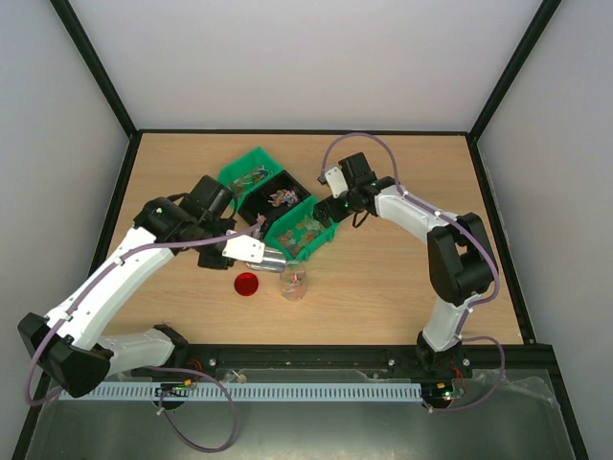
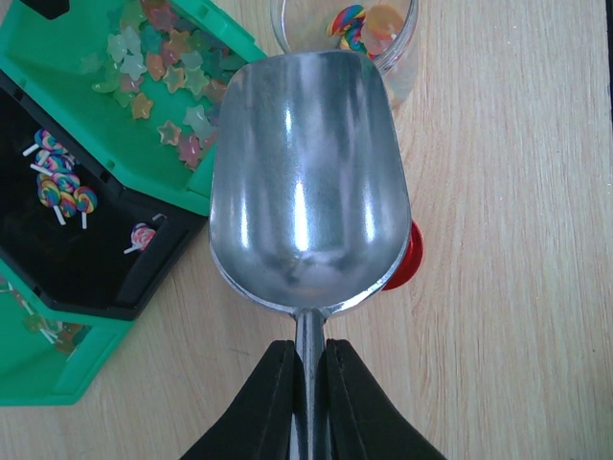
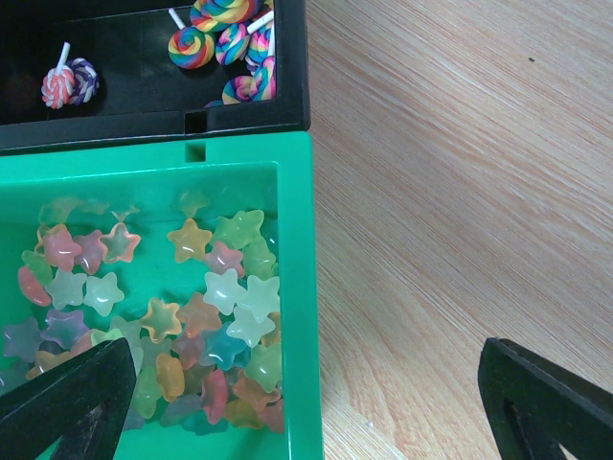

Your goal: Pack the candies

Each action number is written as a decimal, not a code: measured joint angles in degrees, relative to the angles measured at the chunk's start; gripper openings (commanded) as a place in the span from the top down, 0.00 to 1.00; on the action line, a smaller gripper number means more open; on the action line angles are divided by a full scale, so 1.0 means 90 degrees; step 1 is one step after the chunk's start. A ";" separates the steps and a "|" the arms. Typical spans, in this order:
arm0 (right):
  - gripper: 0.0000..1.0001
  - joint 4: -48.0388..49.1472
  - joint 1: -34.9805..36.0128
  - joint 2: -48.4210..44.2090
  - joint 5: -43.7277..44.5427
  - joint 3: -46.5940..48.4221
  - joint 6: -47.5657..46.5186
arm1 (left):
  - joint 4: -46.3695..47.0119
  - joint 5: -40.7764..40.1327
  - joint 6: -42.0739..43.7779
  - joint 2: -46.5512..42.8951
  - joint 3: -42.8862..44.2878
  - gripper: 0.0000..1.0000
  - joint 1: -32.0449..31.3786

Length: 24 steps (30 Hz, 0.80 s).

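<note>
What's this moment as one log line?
left jaws: shut on empty scoop at jar | right jaws: open over green bin wall | jar: few candies

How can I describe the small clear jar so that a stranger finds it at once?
On the light wooden table, find the green plastic bin of star-shaped candies, the nearest bin of the row. Just in front of it stands the small clear jar, beside a flat red round lid. It alone is transparent and upright, with a few candies inside.
</note>
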 measured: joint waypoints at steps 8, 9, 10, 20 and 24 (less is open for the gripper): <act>0.06 -0.0002 0.0000 0.0000 -0.0007 0.0000 -0.0041 | -0.0051 -0.0379 -0.0058 0.0083 0.0401 0.98 0.0151; 0.07 -0.0005 0.0000 0.0000 -0.0012 0.0000 -0.0066 | -0.0044 -0.0440 -0.0075 0.0141 0.0503 0.98 0.0265; 0.08 -0.0005 0.0000 0.0000 -0.0015 0.0000 -0.0085 | -0.0039 -0.0491 -0.0097 0.0223 0.0610 0.98 0.0435; 0.21 -0.0005 0.0002 0.0000 0.0083 -0.0002 -0.0209 | -0.0024 -0.1173 -0.0287 0.2064 0.2198 0.98 0.2178; 0.26 -0.0002 0.0017 0.0000 0.0204 -0.0002 -0.0243 | -0.0046 -0.1525 -0.0355 0.2776 0.2618 0.98 0.2395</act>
